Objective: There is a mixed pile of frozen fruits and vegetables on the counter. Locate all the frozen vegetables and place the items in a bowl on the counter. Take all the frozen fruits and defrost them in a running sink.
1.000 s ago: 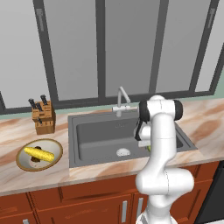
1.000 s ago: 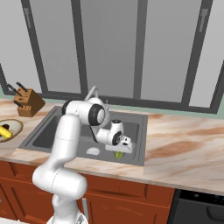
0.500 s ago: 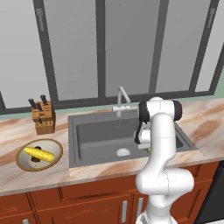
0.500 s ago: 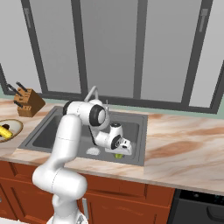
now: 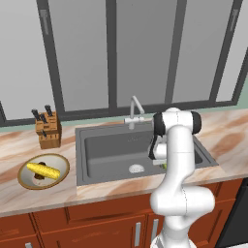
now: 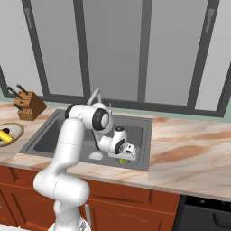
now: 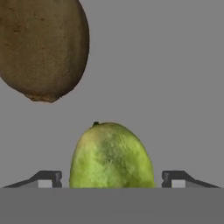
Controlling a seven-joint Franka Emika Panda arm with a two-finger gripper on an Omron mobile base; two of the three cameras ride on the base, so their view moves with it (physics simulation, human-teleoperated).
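My gripper (image 7: 111, 179) is low inside the dark grey sink (image 5: 106, 145), at its front right. Its fingers (image 7: 48, 177) stand open on either side of the yellow-green mango (image 7: 111, 155), with small gaps between them and it. The mango rests on the sink floor, also seen as the yellow-green mango (image 6: 122, 160) under the gripper (image 6: 124, 155). The brown kiwi (image 7: 41, 46) lies just beyond it on the basin floor. The corn cob (image 5: 43, 170) and the dark brown lump (image 5: 38, 177) lie in the cream bowl (image 5: 24, 173) on the counter (image 5: 29, 147) at the left.
A curved silver faucet (image 5: 135, 109) rises behind the sink, and the round drain (image 5: 136, 168) sits left of the hand. A wooden knife block (image 5: 47, 130) stands behind the bowl. The counter runs on to the right (image 6: 189, 149).
The hand has sunk slightly lower into the sink over the yellow-green mango. The bowl and its contents have not moved.
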